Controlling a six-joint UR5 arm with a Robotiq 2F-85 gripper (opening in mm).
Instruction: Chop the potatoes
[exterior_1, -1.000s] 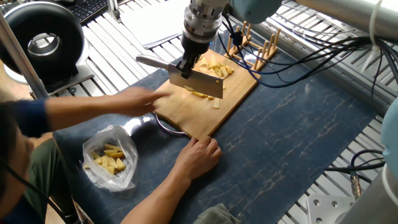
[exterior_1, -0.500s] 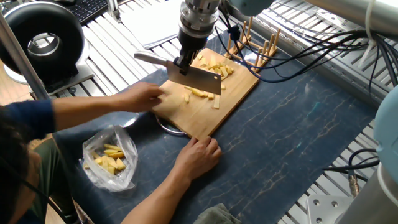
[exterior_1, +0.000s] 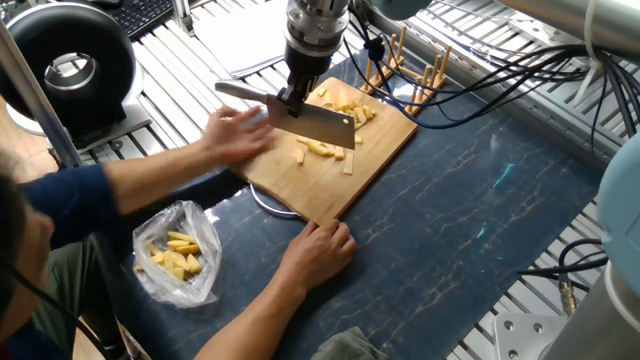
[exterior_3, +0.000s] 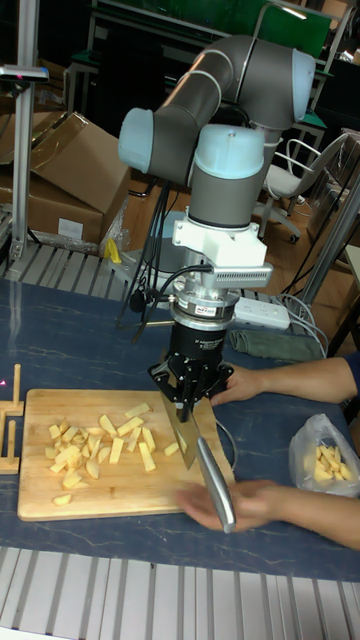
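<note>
1. The UR5 arm (exterior_3: 215, 110) is being held above a bamboo cutting board (exterior_1: 375, 150) that is lying on the dark blue mat (exterior_1: 480, 220).
2. A person's two hands are being kept in the work area: one hand (exterior_1: 235, 135) is blurred at the board's near-left edge, just beside the blade, and the other hand (exterior_1: 320, 250) is resting at the board's front corner. The stroke is best being withheld while the blurred hand is near the edge.
3. A cleaver (exterior_1: 320, 122) is being clamped by the top of its blade by the gripper (exterior_3: 192, 390), fingers pinched on it, blade hanging above the board.
4. The potatoes (exterior_1: 340, 112) are lying scattered mid-board as short pale sticks; a straight vertical descent over them is being called for.
5. A plastic bag (exterior_1: 180, 255) of yellow pieces is sitting off the board.
</note>
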